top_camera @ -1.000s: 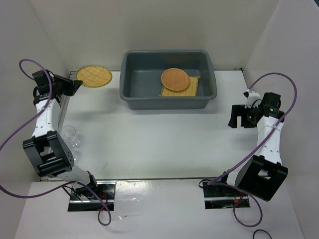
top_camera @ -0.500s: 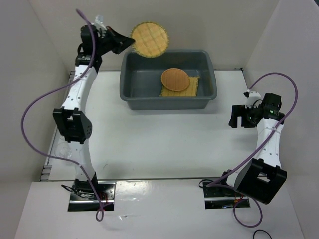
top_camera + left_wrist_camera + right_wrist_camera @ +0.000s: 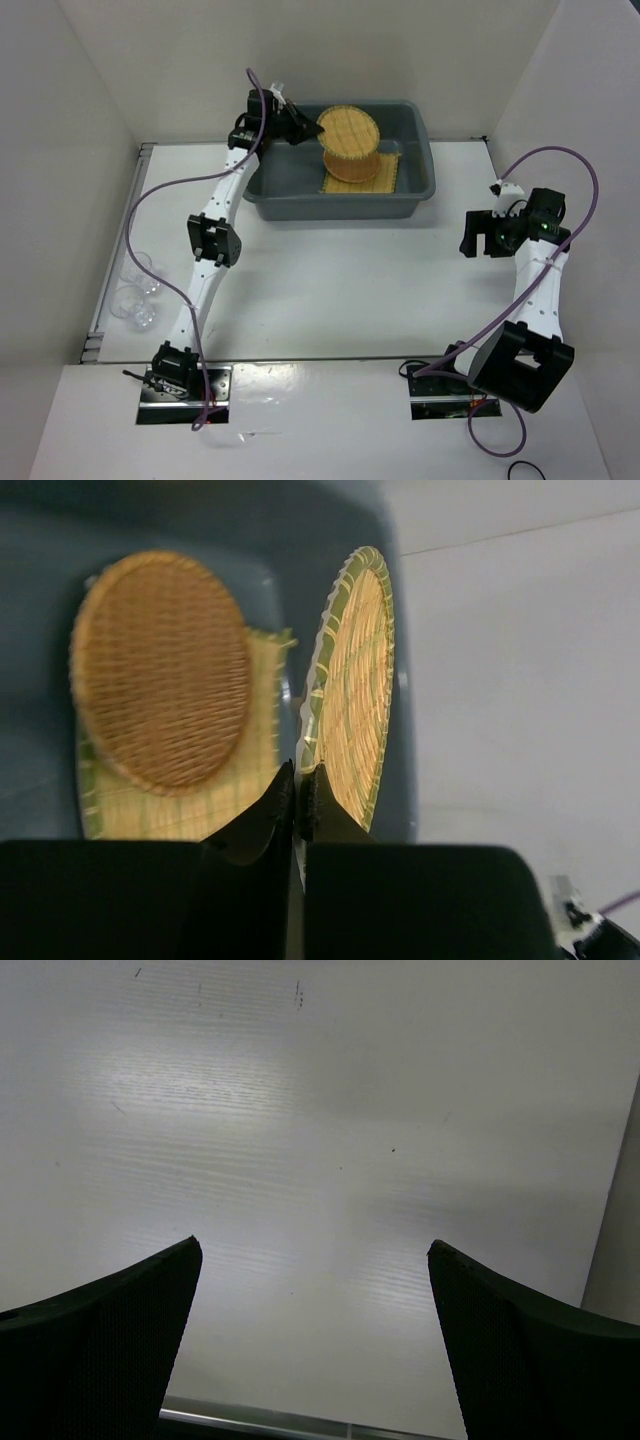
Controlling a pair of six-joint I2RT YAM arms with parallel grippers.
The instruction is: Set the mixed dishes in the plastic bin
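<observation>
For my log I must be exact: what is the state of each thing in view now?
round woven plate: held tilted above the plastic bin.
left gripper: shut on the plate.
square mat: flat inside the bin.
orange-brown disc: lying on the mat.
clear cups: outside the bin.
right gripper: open, empty.

White, flat, matte worktop, w/ white panels standing along its L, R & far edges. A large dark grey rectangular plastic bin, w/ rounded corners & rolled rim, sits upright directly on it at approx mid far edge, long side parallel to that edge. A cluster of small clear plastic cups lies at the L edge, toward the near-L corner. They are close together and look like two, exact count unclear, well apart from the bin. A thin grey strip runs along the L edge, just beside the cups. R wrist view: worktop surface shows a few tiny dark specks.
</observation>
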